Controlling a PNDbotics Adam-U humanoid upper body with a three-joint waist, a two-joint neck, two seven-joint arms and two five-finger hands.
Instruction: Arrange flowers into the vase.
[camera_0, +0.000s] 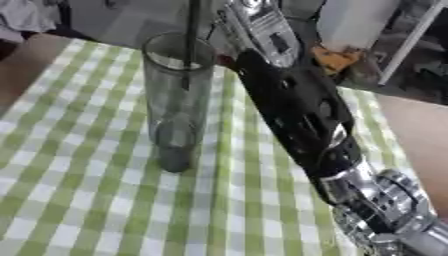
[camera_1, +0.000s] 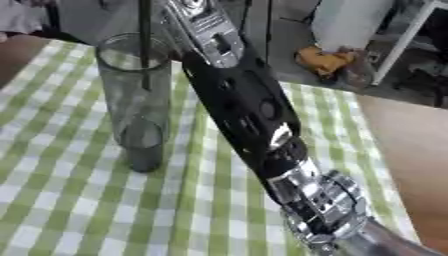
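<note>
A tall clear glass vase stands upright on the green and white checked tablecloth, left of centre. A thin dark flower stem comes down from above the picture's top edge into the vase mouth; its bloom is out of view. My right arm rises from the lower right, passes just right of the vase and ends at the top edge. Only the silver back of my right hand shows there, above and right of the vase rim, and what holds the stem is hidden. My left hand is in no view.
The cloth's right edge runs close beside my right arm, with bare brown table top beyond it. Past the far edge lie an orange object and a white unit. Open cloth stretches left of and in front of the vase.
</note>
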